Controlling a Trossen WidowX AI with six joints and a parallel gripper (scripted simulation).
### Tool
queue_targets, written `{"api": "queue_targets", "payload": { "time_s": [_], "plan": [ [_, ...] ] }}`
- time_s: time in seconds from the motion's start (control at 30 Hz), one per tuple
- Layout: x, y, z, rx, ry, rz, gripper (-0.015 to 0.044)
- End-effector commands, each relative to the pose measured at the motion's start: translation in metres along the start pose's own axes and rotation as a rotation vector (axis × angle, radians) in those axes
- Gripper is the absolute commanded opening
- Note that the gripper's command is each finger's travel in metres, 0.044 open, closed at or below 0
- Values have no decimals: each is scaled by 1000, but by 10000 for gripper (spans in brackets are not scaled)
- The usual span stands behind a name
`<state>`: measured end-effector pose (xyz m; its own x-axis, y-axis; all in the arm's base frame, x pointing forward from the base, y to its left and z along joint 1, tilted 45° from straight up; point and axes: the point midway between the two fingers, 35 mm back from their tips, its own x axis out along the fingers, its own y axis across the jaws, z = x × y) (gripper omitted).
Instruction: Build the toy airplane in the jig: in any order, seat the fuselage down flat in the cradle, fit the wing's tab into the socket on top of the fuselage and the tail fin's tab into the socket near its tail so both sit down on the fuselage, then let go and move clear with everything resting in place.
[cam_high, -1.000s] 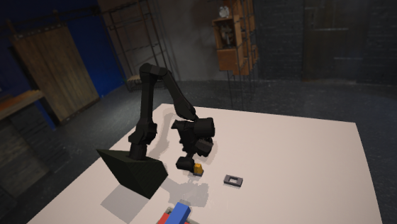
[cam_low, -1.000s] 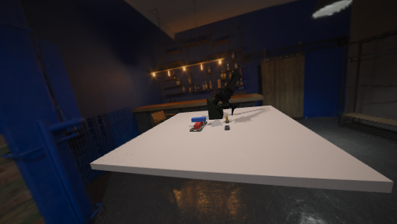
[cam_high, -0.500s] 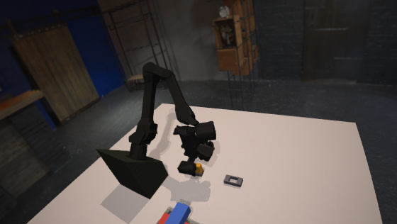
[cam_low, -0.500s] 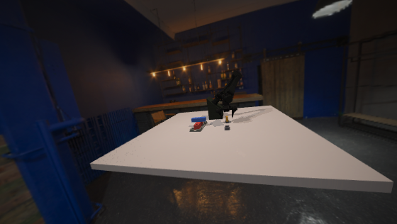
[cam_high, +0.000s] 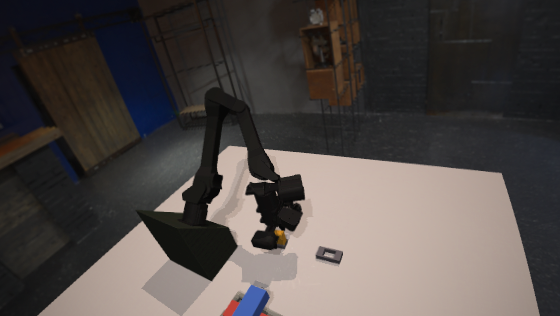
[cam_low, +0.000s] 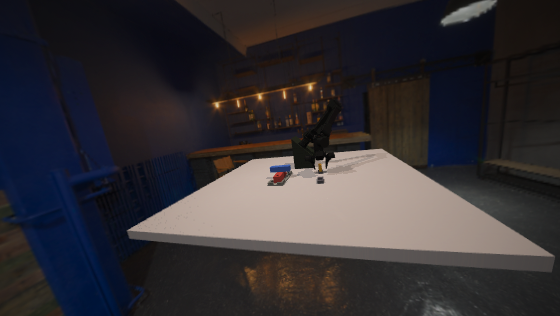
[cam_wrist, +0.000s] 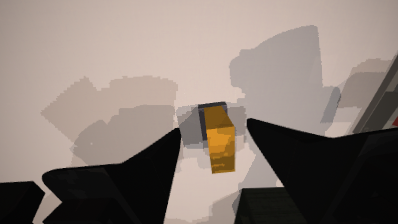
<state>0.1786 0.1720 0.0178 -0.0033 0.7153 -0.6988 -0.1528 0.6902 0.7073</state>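
1. The black arm (cam_high: 219, 135) rises from a dark wedge-shaped base (cam_high: 172, 239) on the pale table (cam_high: 410, 240) and folds down so its gripper (cam_high: 274, 241) points at the table surface, just right of the base.
2. The small orange tail fin (cam_wrist: 220, 140) stands upright in a small dark holder on the table directly between the two black fingers; the dark holder shows at its foot in the wrist view.
3. The claw is partly spread, with a finger on either side of the tail fin; a visible gap remains on both sides, so it pinches nothing.
4. In the top view the tail fin (cam_high: 280, 238) peeks out at the right edge of the gripper's tip, standing in its holder.
5. A small grey rectangular frame (cam_high: 329, 254) with an open middle lies flat on the table, to the right of the gripper and apart from it.
6. At the near edge of the top view sits the jig (cam_high: 239, 305) with the red fuselage (cam_high: 231, 309) in it and the blue wing (cam_high: 255, 301) lying across the top.
7. In the exterior view the blue wing (cam_low: 280, 168) sits above the red fuselage (cam_low: 280, 176), left of the arm; whether its tab is fully down in the socket cannot be told.
8. Behind the table stand a wooden sliding door (cam_high: 75, 95) and a hanging wooden shelf unit (cam_high: 320, 82).
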Motion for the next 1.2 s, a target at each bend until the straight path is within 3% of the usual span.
{"api": "queue_targets", "payload": {
  "time_s": [0.0,0.2,0.5,0.57,1.17],
  "plan": [
    [1,-2,-1,7,2,-6,256],
    [1,-2,-1,7,2,-6,99],
    [1,-2,-1,7,2,-6,39],
    [1,-2,-1,6,3,-6,0],
    [-32,-6,6,-49,20,-32,0]
  ]
}}
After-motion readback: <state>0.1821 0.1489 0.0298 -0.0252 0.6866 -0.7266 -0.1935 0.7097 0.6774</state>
